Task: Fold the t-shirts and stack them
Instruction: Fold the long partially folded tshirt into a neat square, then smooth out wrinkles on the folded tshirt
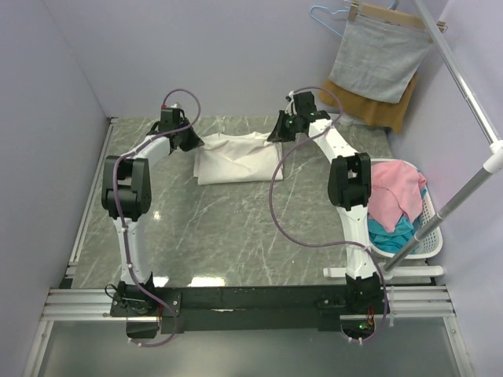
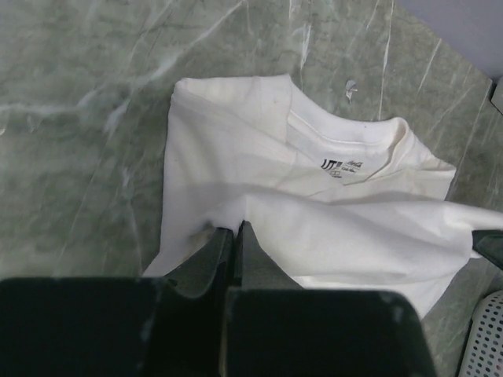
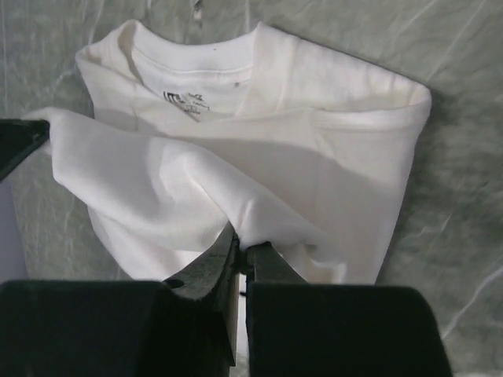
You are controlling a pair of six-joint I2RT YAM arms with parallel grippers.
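Observation:
A white t-shirt (image 1: 232, 159) lies partly folded at the far middle of the marble table (image 1: 236, 236), neck label showing in the left wrist view (image 2: 342, 166) and the right wrist view (image 3: 189, 102). No red print shows. My left gripper (image 1: 191, 142) is shut on the shirt's left lower edge (image 2: 234, 226). My right gripper (image 1: 277, 133) is shut on its right lower edge (image 3: 244, 243). Between them the held hem (image 3: 157, 169) hangs lifted over the shirt's body.
A white laundry basket (image 1: 424, 236) with pink and blue clothes stands at the table's right edge. A grey cloth (image 1: 377, 59) and a mustard-brown cloth (image 1: 389, 110) hang on a hanger at the back right. A metal rail (image 1: 464, 86) crosses the right side.

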